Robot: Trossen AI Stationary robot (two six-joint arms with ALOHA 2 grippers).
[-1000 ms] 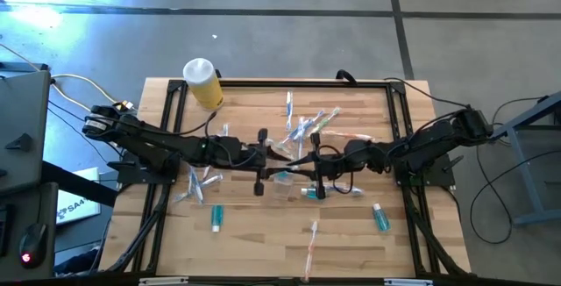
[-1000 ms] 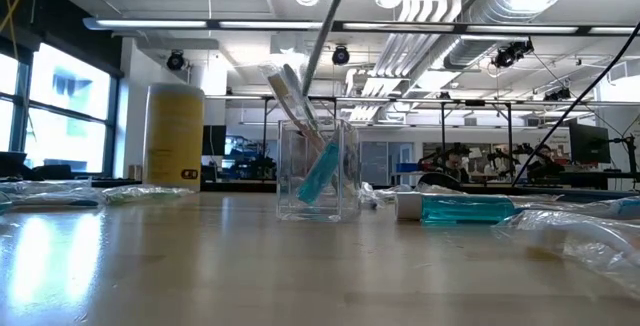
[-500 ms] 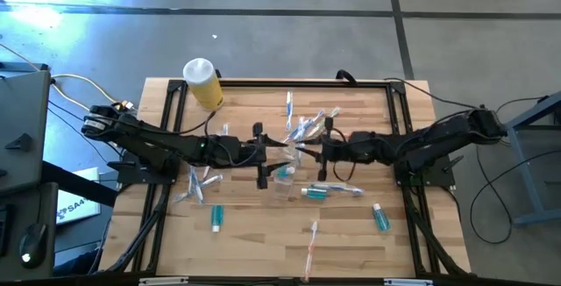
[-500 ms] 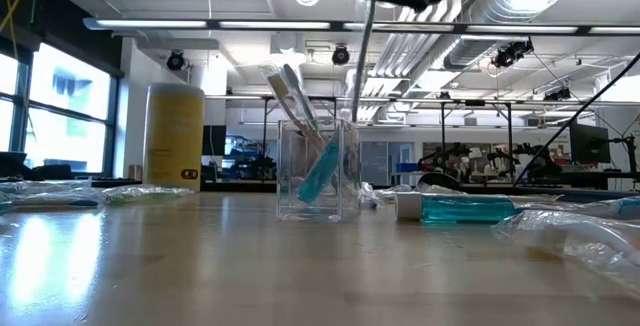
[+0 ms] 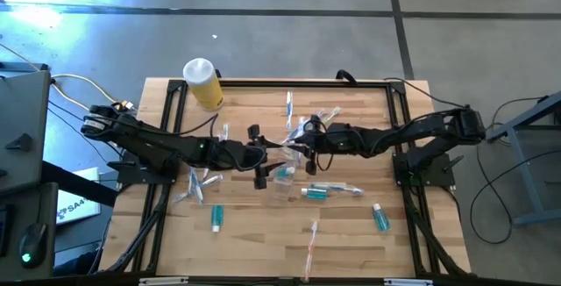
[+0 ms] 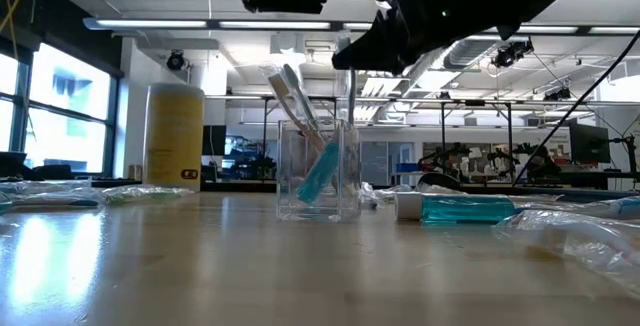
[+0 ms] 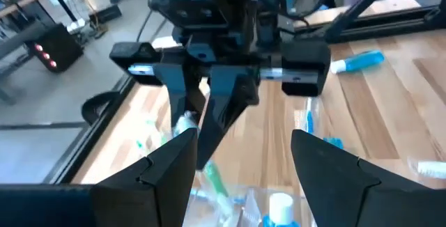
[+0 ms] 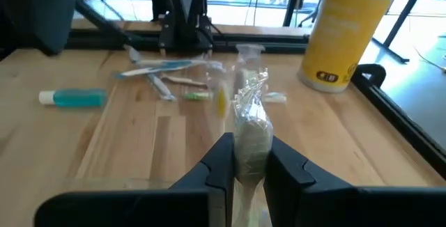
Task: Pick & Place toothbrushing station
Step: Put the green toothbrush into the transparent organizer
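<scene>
The small clear cup (image 6: pixel 320 171) stands on the table's middle (image 5: pixel 282 181) with two toothbrushes and a teal tube leaning inside it. My right gripper (image 5: pixel 307 141) is above the cup's far right side and is shut on a thin wrapped toothbrush (image 8: pixel 251 126). The toothbrush also shows in the low view (image 6: pixel 349 96). My left gripper (image 5: pixel 260 156) is open and empty just left of and above the cup, facing the right gripper (image 7: pixel 244 143). More wrapped toothbrushes (image 5: pixel 307 126) and teal tubes (image 5: pixel 317 193) lie flat on the table. My right gripper pinches the wrapped toothbrush (image 8: pixel 251 135) between its two fingers, which lie across it. The gripper comes from the table's right, slanting down. The toothbrush hangs nearly upright below the fingers, and its lower end (image 6: pixel 349 116) is at the cup's rim. Whether that end is inside the cup I cannot tell.
A yellow bottle with a white cap (image 5: pixel 203 82) stands at the far left. Teal tubes lie at the near left (image 5: pixel 216 217) and near right (image 5: pixel 380 218). Wrapped toothbrushes lie at the left (image 5: pixel 197 185), the near middle (image 5: pixel 311 242) and the far middle (image 5: pixel 289 106).
My right gripper has gone toward the far edge and a little left, and has come down over the cup, tipping downward. The toothbrush it holds has turned from slanting to nearly upright.
</scene>
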